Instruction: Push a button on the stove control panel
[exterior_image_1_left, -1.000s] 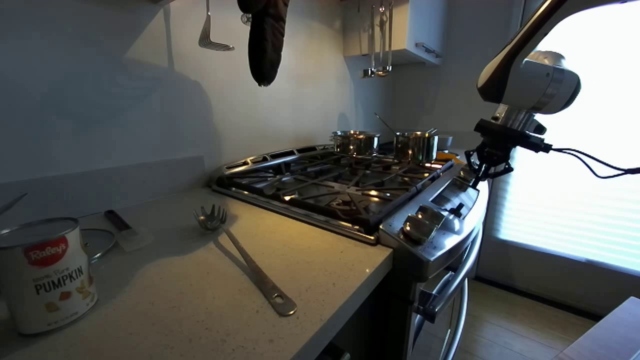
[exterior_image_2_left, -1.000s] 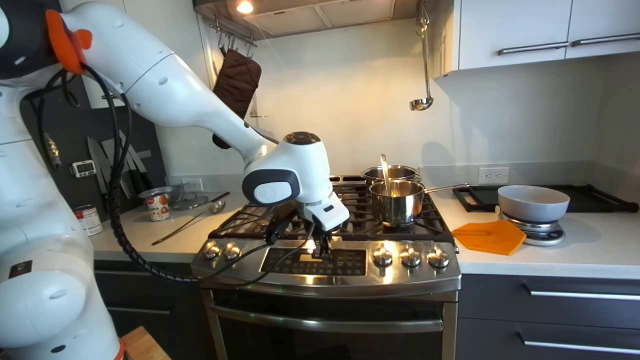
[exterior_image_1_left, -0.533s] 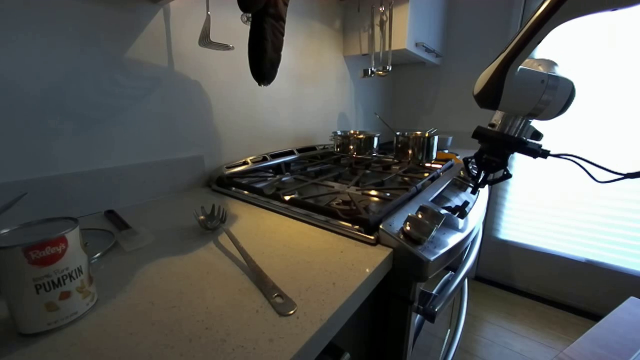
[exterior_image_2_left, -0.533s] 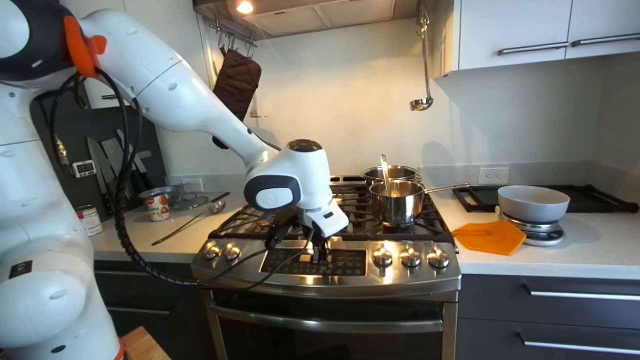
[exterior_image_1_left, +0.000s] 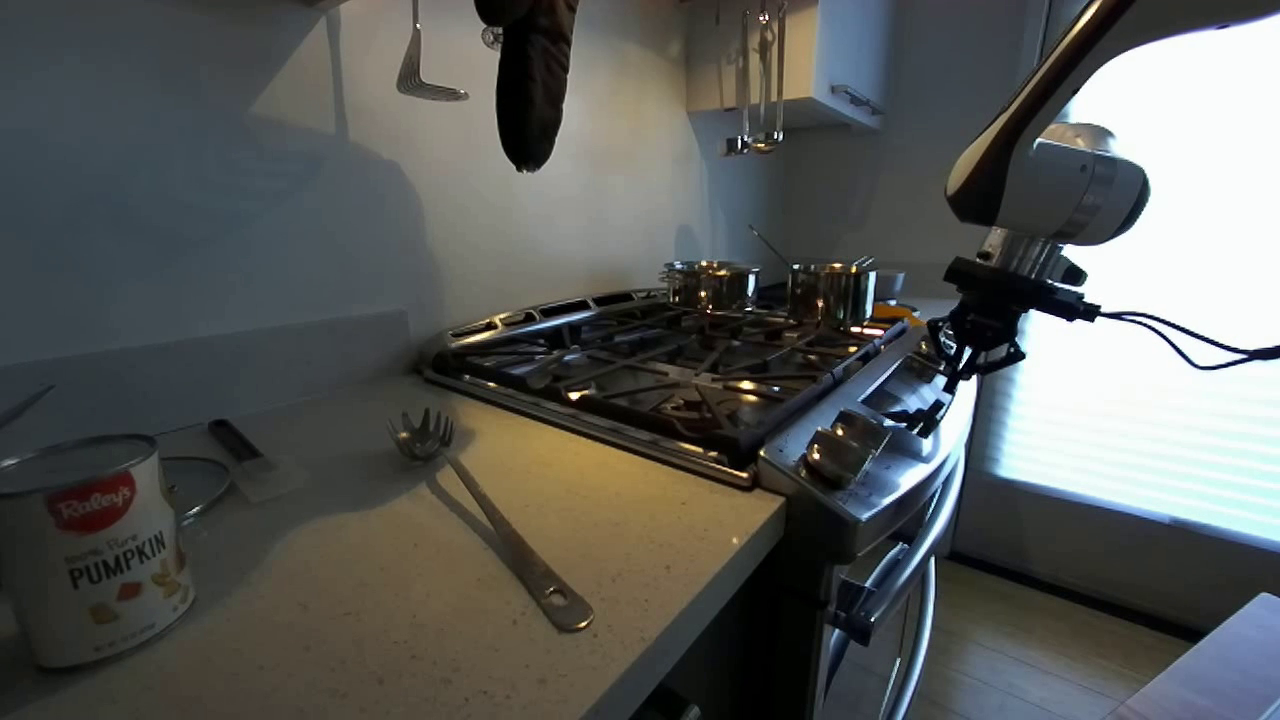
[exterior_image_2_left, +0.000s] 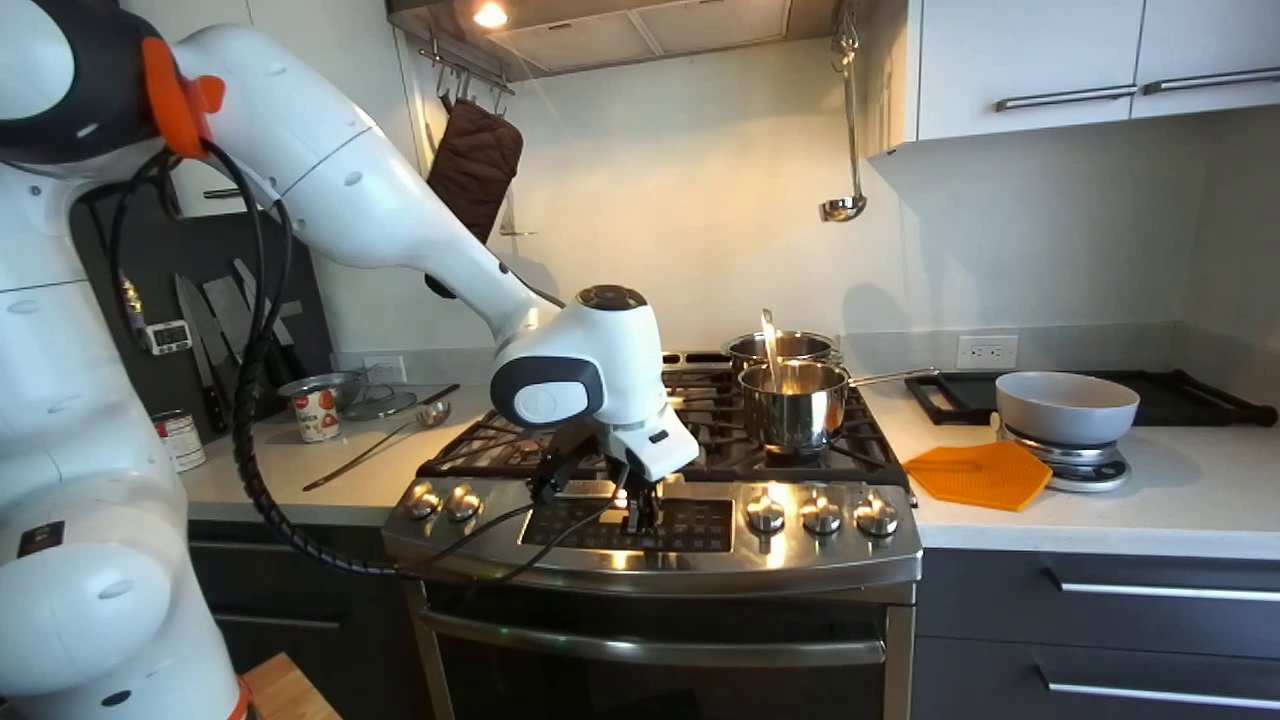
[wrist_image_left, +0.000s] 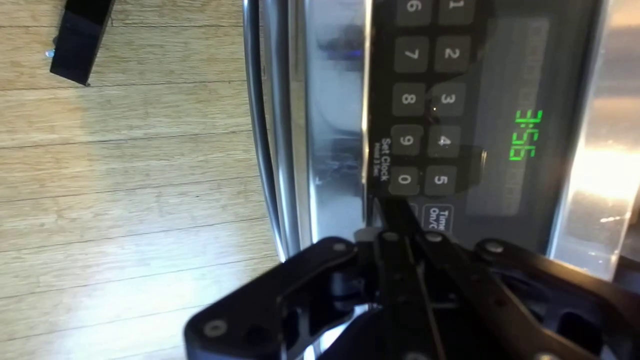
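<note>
The window (exterior_image_1_left: 1150, 420) glares white (faintly striped below); pale walls (exterior_image_2_left: 680, 200), plank floor (wrist_image_left: 140, 175).

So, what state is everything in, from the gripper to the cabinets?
Gripper: shut
Panel buttons: cannot tell whether pressed
Stove display: lit, reading 3:56
Oven door: shut
Front saucepan: uncovered, utensil inside
Hood light: on
Cabinet doors: shut
Drawers: shut
Pumpkin can: upright
Oven mitt: hanging
</note>
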